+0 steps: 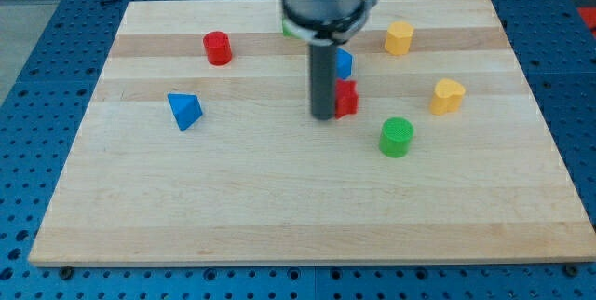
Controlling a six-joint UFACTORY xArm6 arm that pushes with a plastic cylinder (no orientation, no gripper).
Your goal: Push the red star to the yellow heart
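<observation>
On the wooden board [279, 207], working from the view's left, a blue triangular block [185, 111] lies alone near the left side, well apart from everything else. Up and to its right, a red cylinder [217, 47] stands near the board's top edge. At the middle, my rod comes down from the arm's grey housing, and my tip [323, 115] rests on the board just at the left side of the red star [346, 99], touching it or nearly so; the rod covers the star's left part, so its shape is only partly readable. There is no hand here to clench or release, only the bare rod end set against the block. A sliver of green block [290, 29] peeks out at the housing's left edge, its shape hidden. Just above the red star sits a blue block [345, 62], also half hidden. Below and right of the star stands a green cylinder [397, 137]. Further right, a yellow block [399, 37] sits near the top, and the yellow heart [447, 96] lies to the right of the star, apart from it.
</observation>
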